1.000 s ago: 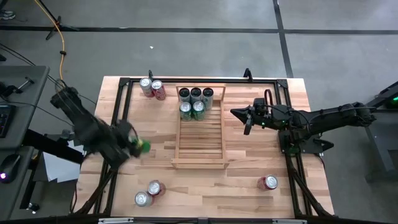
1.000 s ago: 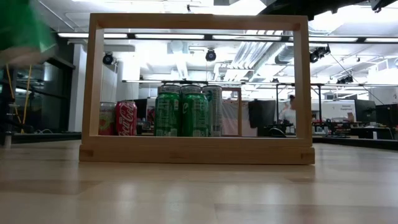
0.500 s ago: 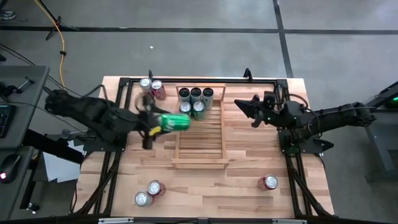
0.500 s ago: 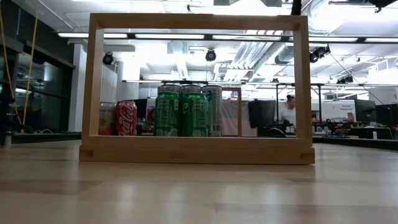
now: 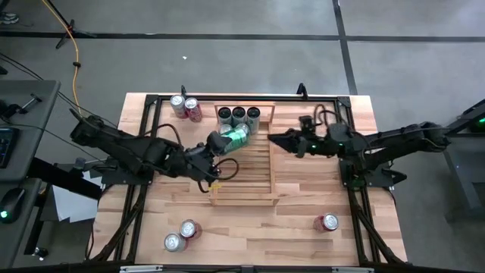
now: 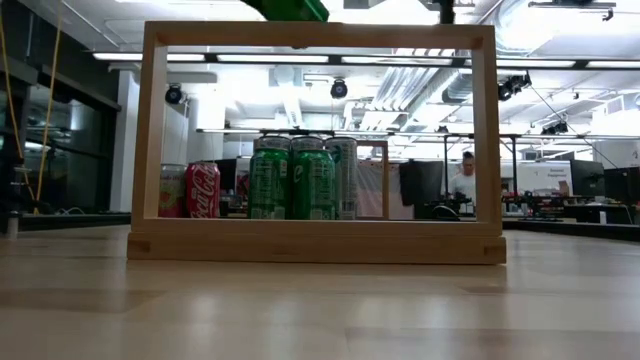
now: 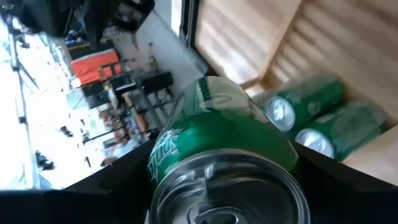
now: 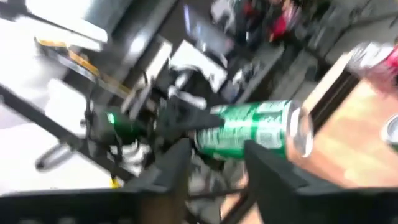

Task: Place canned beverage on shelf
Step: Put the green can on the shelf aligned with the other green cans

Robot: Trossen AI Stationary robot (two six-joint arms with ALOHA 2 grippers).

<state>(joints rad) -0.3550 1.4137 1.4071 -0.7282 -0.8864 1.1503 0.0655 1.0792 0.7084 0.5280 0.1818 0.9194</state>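
A green can (image 5: 230, 140) is pinched sideways by the left gripper (image 5: 216, 148) above the shelf (image 5: 244, 171), near the cans already stood there, while the right gripper (image 5: 276, 139), fingers parted, is held just beside the shelf.

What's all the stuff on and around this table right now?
Shelf: one, light wood, mid-table.
Cans on the shelf: five in the earlier high view, dark and green, at its far end; the carried can now covers part of the front pair.
Carried can: one, green, tilted above the shelf.
Far-left cans: two, silver and red, beside the shelf.
Near-left cans: two, silver and red.
Near-right can: one, red.
Left hand: holding the carried can.
Right hand: partly open, empty, at the shelf's right rail.
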